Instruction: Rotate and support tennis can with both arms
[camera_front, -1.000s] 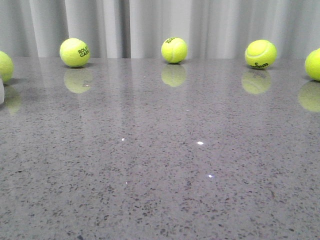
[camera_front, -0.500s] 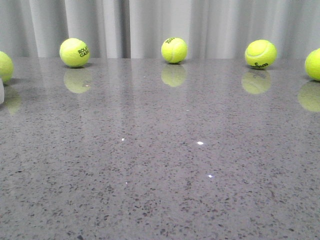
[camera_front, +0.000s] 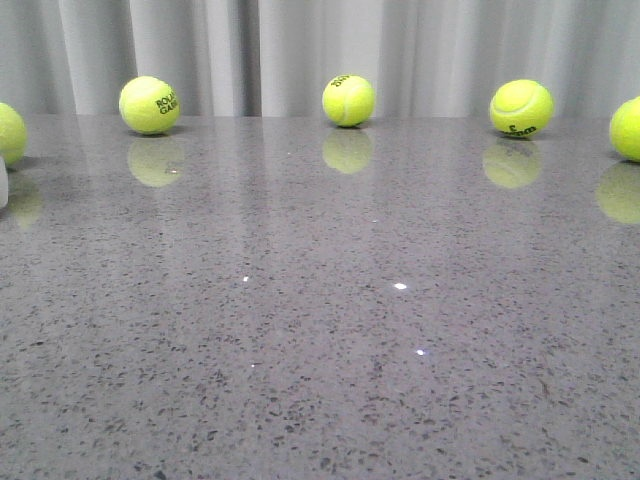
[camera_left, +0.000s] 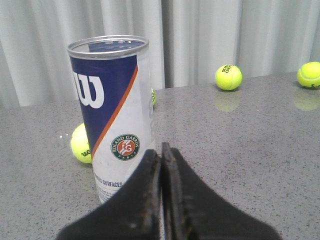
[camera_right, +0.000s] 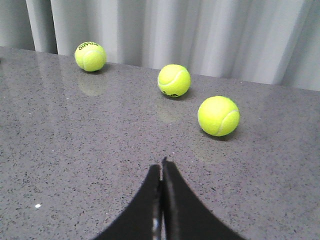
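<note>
Front view showed nothing changed over the last second: bare counter (camera_front: 320, 330), neither arm, so the task looked unstarted. Only the left wrist view showed the tennis can (camera_left: 111, 112), upright just beyond the closed left end effector (camera_left: 161, 148). The right end effector (camera_right: 161, 163) was closed, empty.

The tennis can (camera_left: 111, 115) stands upright on the grey speckled table, its silver rim uppermost and its top open. Its label is navy above and white below, split by an orange stripe, with a white "W" and a round emblem.
</note>
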